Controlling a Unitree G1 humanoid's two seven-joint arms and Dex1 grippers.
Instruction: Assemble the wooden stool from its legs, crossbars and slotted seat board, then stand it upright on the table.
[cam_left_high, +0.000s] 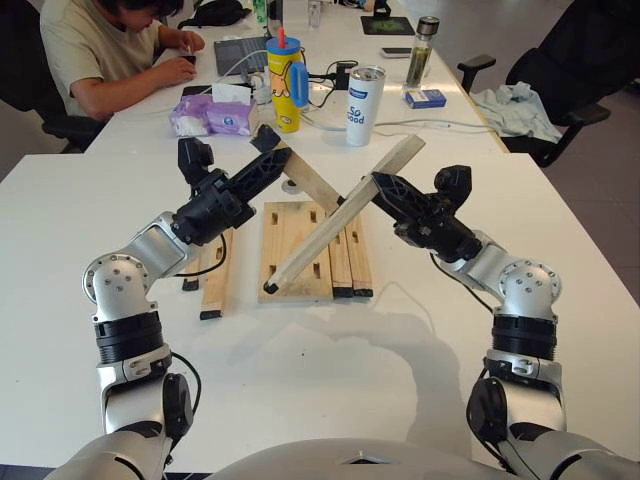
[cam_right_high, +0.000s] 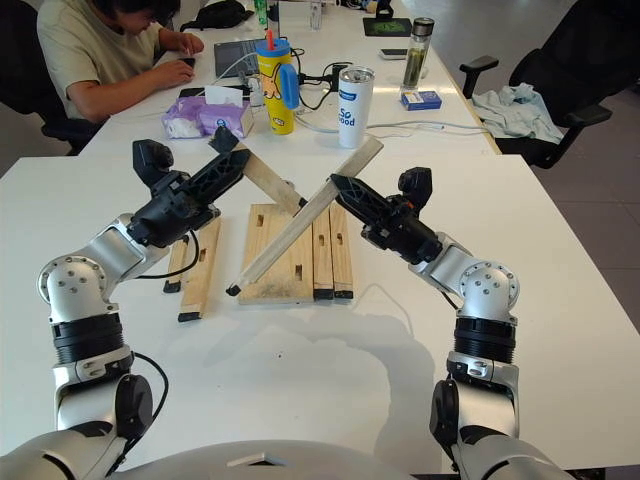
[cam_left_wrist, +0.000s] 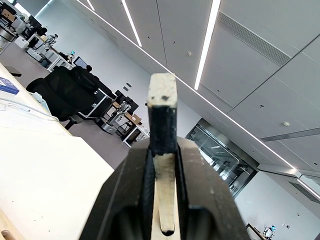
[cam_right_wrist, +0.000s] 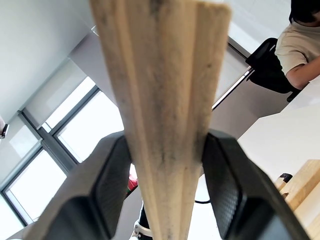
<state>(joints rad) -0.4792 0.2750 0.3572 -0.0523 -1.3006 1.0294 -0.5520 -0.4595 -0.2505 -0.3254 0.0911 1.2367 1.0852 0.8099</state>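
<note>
- Found the slotted seat board (cam_left_high: 308, 282) lying flat on the white table (cam_left_high: 330, 360), slots facing up.
- Observed the left gripper (cam_left_high: 278, 160) raised above the board's far left corner, fingers (cam_left_wrist: 135, 180) clamped narrowly on a short wooden piece (cam_left_high: 312, 183).
- Confirmed from the left wrist view: that piece seated between the two black fingers, with a dark band below its pale end face.
- Noted the short piece slanting from the left gripper toward the board's far right side, clear of the board surface.
- Observed the right gripper (cam_left_high: 380, 188) raised beyond the board's far right corner, fingers (cam_right_wrist: 107, 185) closed on both flanks of a long leg (cam_left_high: 330, 232).
- Noted the long leg tilted diagonally over the board, upper end past the far right corner, black-capped lower end at the near left corner; cannot tell whether the cap touches the board.
- Recorded the short piece's free end at the long leg's side above the board's far edge, the long leg in front; cannot tell whether they touch.
- Logged two loose bars (cam_left_high: 350, 262) lying flat side by side against the board's right edge, black caps at their near ends.
- Logged another loose bar (cam_left_high: 217, 275) lying flat just left of the board, parallel to it, black cap at the near end.
- Noted a yellow cup (cam_left_high: 285, 90) and a steel tumbler (cam_left_high: 365, 105) standing well beyond the board's far edge.
</note>
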